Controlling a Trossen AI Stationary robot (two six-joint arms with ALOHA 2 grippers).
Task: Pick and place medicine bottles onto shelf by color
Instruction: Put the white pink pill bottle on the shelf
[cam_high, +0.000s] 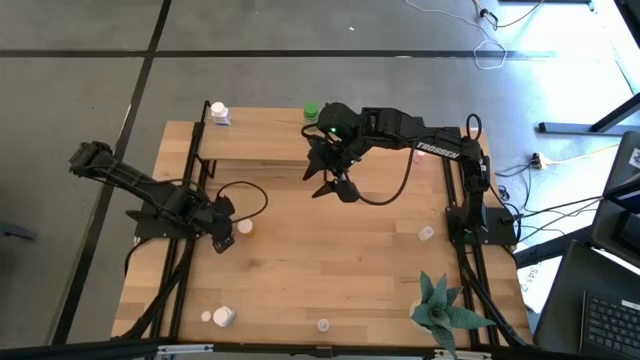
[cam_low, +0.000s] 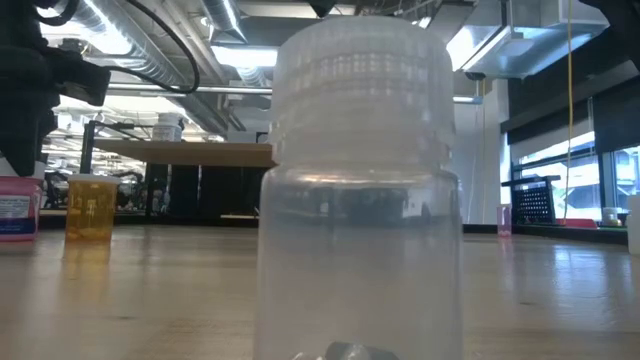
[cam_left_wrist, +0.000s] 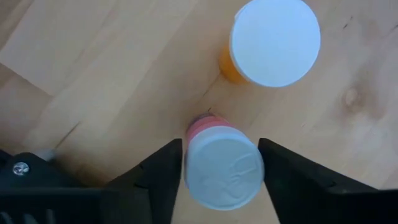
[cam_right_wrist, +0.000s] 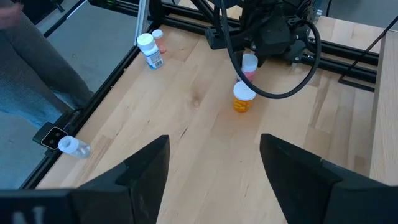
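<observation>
A pink medicine bottle (cam_left_wrist: 221, 171) with a white cap stands on the tabletop at the left, and my left gripper (cam_left_wrist: 222, 177) is closing on it from above. It shows too in the right wrist view (cam_right_wrist: 249, 63) and the low view (cam_low: 14, 210). An orange bottle (cam_left_wrist: 273, 43) stands right beside it (cam_high: 245, 227). My right gripper (cam_right_wrist: 214, 168) hangs open and empty in mid-air near the shelf's (cam_high: 260, 145) middle. On the shelf's far edge stand a white bottle (cam_high: 220, 115) and a green one (cam_high: 311, 112). My left gripper is closing on the pink bottle's white cap (cam_left_wrist: 194, 180), which is between the two fingers (cam_left_wrist: 165, 174), one on each side. The fingers come steeply from above. The bottle stands upright, its base on the tabletop.
A clear bottle (cam_low: 360, 190) stands at the near edge, filling the low view. More bottles sit at the near left (cam_high: 220, 316) and on the right (cam_high: 425, 233). A green spiky plant (cam_high: 445, 312) stands at the near right corner. A person's legs (cam_right_wrist: 31, 68) show beside the table.
</observation>
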